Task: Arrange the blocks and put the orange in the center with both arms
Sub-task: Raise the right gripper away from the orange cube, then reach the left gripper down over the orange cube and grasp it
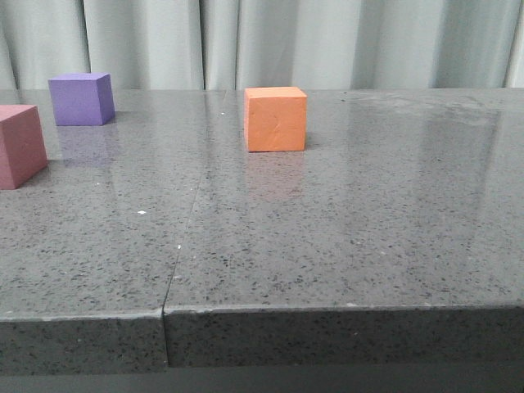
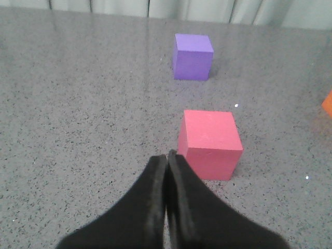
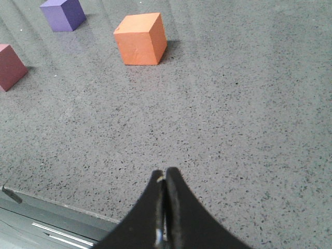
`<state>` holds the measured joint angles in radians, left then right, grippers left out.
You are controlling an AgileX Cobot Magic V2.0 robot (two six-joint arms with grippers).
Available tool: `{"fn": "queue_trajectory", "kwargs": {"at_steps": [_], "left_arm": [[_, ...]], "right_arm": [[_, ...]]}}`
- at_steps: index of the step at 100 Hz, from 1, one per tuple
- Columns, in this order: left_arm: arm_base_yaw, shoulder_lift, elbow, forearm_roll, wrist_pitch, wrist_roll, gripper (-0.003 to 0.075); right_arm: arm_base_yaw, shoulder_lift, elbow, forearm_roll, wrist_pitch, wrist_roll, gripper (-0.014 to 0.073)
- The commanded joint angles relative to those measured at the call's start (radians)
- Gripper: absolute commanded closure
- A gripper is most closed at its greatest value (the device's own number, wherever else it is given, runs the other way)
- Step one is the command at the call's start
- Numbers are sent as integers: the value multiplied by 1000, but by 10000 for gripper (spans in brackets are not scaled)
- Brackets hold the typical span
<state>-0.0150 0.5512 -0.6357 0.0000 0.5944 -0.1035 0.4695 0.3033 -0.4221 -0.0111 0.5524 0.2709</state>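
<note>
My left gripper [image 2: 167, 155] jaws pressed together, holding nothing, hovering over table [image 1: 344, 237]; pinkish-red cube [image 2: 210, 143] just beside fingertips, not touching; purple cube [image 2: 192, 56] farther out behind it, apart. My right gripper [image 3: 165, 175] jaws likewise closed, empty, near table's front edge; orange cube [image 3: 140, 39] well apart ahead, nothing between. In front view orange cube sits mid-table, purple and pinkish-red at left edge; cubes matte, foam-like, slightly rough; table grey speckled stone, glossy, seam down front; pale curtain [image 1: 270, 41] behind.
</note>
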Motion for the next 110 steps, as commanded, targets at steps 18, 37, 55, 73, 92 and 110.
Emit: {"fn": "queue_trajectory", "kwargs": {"at_steps": [18, 37, 55, 73, 92, 110], "left_arm": [[0, 262, -212, 0, -26, 1, 323], [0, 391, -328, -8, 3, 1, 83], [0, 505, -439, -29, 52, 28, 83], [0, 630, -566, -264, 144, 407, 83], [0, 754, -706, -508, 290, 840, 83], [-12, 863, -813, -595, 372, 1142, 83]], "right_arm": [[-1, 7, -25, -10, -71, -10, 662], [-1, 7, -25, -10, -71, -10, 662], [-1, 7, -25, -10, -71, -10, 662], [-1, 7, -25, -10, -71, -10, 662], [-1, 7, -25, -10, -71, -10, 662], [-1, 7, -25, -10, -71, -10, 662]]}}
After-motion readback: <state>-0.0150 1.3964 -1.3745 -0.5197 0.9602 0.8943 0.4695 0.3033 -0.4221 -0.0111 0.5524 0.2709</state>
